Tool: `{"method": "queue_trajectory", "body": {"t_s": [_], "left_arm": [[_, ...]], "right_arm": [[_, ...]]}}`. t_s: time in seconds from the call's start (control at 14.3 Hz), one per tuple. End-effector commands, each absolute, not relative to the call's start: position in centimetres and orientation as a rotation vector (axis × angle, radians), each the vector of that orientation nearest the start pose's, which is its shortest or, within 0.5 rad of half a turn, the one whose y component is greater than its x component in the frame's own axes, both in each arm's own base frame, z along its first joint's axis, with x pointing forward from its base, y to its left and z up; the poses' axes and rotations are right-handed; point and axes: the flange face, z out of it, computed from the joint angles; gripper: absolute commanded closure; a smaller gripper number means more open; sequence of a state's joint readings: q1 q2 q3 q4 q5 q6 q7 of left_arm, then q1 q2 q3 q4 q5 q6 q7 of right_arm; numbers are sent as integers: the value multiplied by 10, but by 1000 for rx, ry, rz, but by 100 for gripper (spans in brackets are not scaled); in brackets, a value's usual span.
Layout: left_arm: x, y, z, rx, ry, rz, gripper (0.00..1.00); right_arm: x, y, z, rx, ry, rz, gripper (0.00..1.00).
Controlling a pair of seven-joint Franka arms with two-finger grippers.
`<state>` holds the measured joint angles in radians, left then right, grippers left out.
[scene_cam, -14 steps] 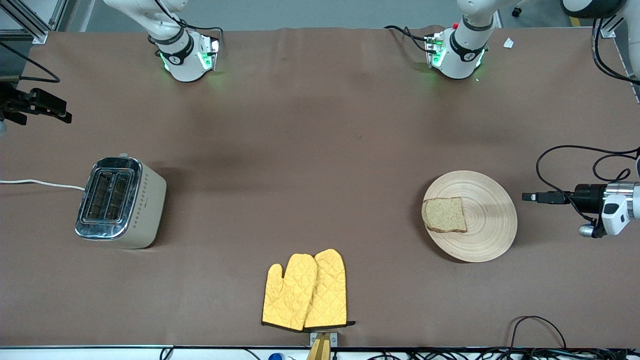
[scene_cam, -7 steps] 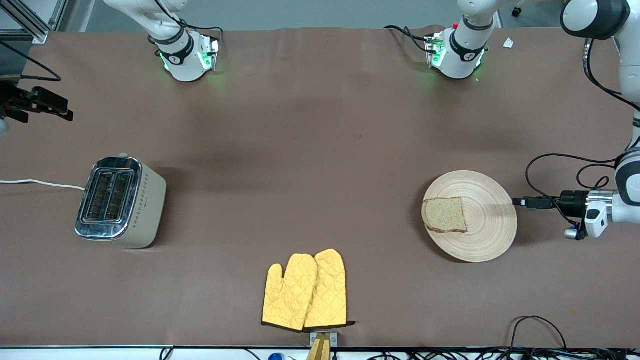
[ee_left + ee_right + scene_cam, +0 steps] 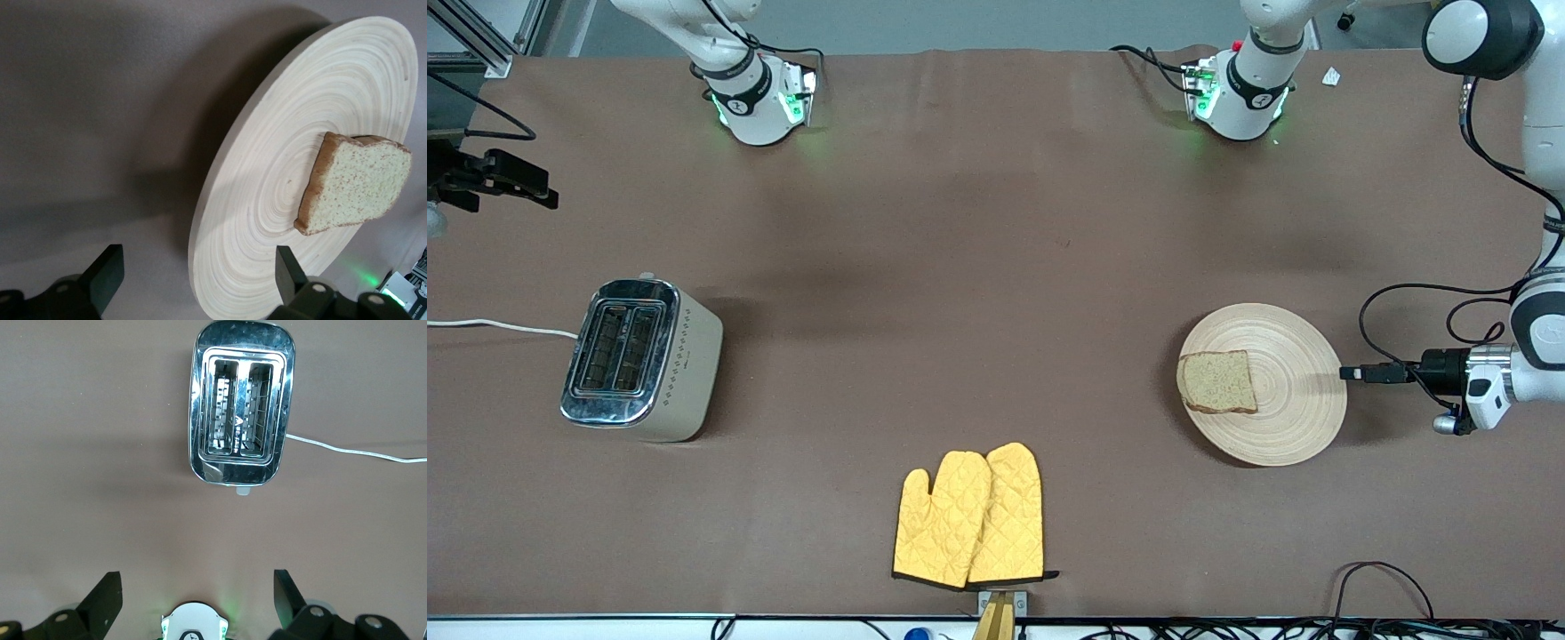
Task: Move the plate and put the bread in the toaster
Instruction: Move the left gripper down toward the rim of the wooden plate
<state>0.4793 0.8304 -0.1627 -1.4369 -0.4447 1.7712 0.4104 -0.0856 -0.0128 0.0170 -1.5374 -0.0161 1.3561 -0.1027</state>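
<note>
The pale wooden plate (image 3: 1294,404) lies toward the left arm's end of the table. The brown bread (image 3: 1216,381) lies flat on the part of it toward the right arm's end. My left gripper (image 3: 1348,373) is tilted down toward the table, its tip at the plate's rim. In the left wrist view the gripper (image 3: 199,277) is open, the plate's rim (image 3: 200,233) lines up between its fingers, and the bread (image 3: 357,183) shows farther in. The toaster (image 3: 640,358) stands toward the right arm's end, slots empty. My right gripper (image 3: 538,191) hangs open in the air, and its wrist view (image 3: 197,597) looks down on the toaster (image 3: 241,403).
A pair of yellow oven mitts (image 3: 969,520) lies near the table's front edge, midway along it. The toaster's white cord (image 3: 498,326) runs off the right arm's end of the table. Both arm bases (image 3: 756,102) stand along the table's farthest edge.
My left gripper has moved in toward the plate and its tip now reaches the rim. The plate, bread and toaster have not moved. The right gripper has barely shifted.
</note>
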Motion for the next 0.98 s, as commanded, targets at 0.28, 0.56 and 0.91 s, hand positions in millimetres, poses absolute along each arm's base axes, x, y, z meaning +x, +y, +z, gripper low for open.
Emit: {"method": "queue_trajectory", "body": {"t_s": [0.28, 0.56, 0.91], "left_arm": [[651, 178, 166, 2345, 209, -288, 0], [650, 174, 155, 2317, 212, -288, 30], [650, 175, 153, 2312, 157, -249, 79]], "right_arm": [[519, -43, 636, -3122, -25, 254, 0], [519, -44, 635, -3121, -25, 254, 0], [519, -47, 634, -3120, -16, 261, 0]]}}
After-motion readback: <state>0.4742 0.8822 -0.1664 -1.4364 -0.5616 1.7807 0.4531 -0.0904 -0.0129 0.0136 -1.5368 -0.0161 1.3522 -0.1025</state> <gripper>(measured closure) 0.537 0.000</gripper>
